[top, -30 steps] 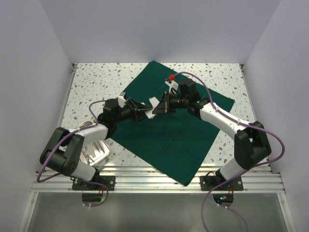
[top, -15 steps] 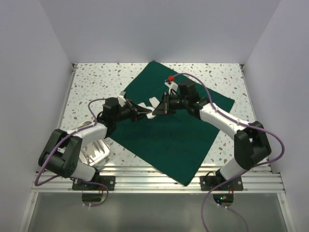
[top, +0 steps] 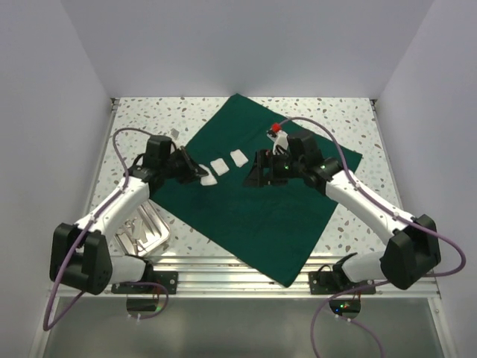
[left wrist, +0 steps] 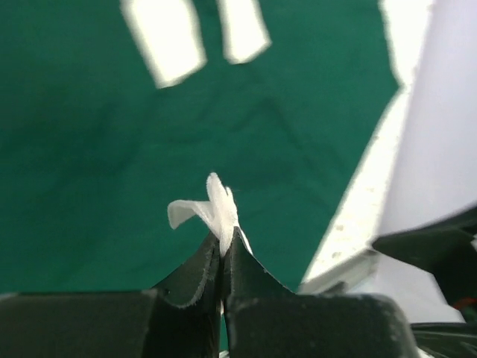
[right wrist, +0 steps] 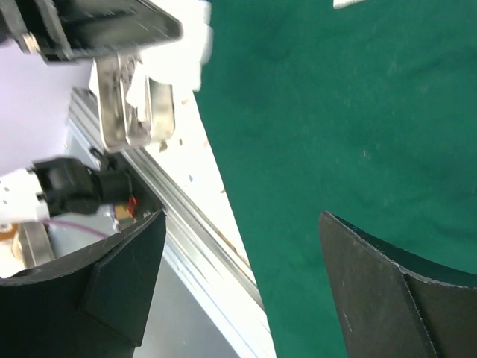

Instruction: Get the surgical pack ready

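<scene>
The left gripper (left wrist: 223,246) was found closed tightly on a small white pad (left wrist: 212,210), which was crumpled in the grip and held over the surgical pack (top: 253,212). This was a dark green drape spread flat on the table (top: 149,119), with one corner at 12 o'clock. In the top view, two other pads (top: 219,165) were laid on the drape at 2 o'clock from this gripper, in one line with the held pad. The right gripper (top: 255,177) was found empty with its jaws wide apart, at 4 o'clock of that line. The left arm was judged the nearer one for setting the pad down.
</scene>
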### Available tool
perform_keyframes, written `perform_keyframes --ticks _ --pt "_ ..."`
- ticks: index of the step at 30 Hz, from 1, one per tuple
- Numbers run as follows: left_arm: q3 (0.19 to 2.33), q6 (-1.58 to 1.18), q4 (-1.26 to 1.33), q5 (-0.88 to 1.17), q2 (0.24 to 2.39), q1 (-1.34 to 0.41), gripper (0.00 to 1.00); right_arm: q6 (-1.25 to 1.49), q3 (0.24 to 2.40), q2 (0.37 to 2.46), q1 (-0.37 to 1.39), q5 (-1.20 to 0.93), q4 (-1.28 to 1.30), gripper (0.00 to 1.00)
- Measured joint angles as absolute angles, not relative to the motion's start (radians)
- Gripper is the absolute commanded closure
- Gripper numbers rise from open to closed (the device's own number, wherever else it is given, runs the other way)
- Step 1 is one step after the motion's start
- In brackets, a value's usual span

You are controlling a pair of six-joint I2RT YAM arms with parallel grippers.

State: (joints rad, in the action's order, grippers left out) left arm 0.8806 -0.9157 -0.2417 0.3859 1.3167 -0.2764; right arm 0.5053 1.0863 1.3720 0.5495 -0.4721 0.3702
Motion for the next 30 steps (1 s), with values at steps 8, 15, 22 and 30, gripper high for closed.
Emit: perform_keyframes --ticks 8,15,22,30 --pt "0.868 -0.751 -0.666 0.069 1.027 -0.156 1.0 0.477 0.963 1.315 0.584 -0.479 0.381 0.11" --pt "0.866 -0.741 -0.904 -0.098 1.015 -0.093 1.0 0.463 0.912 1.279 0.597 -0.531 0.382 0.1" --pt "0.816 -0.717 -0.992 -0.156 1.068 0.024 1.0 0.443 0.912 1.239 0.628 -0.548 0.378 0.09" --pt "0.775 -0.619 -0.945 -0.102 1.087 0.17 1.0 0.425 0.912 1.238 0.636 -0.549 0.381 0.09"
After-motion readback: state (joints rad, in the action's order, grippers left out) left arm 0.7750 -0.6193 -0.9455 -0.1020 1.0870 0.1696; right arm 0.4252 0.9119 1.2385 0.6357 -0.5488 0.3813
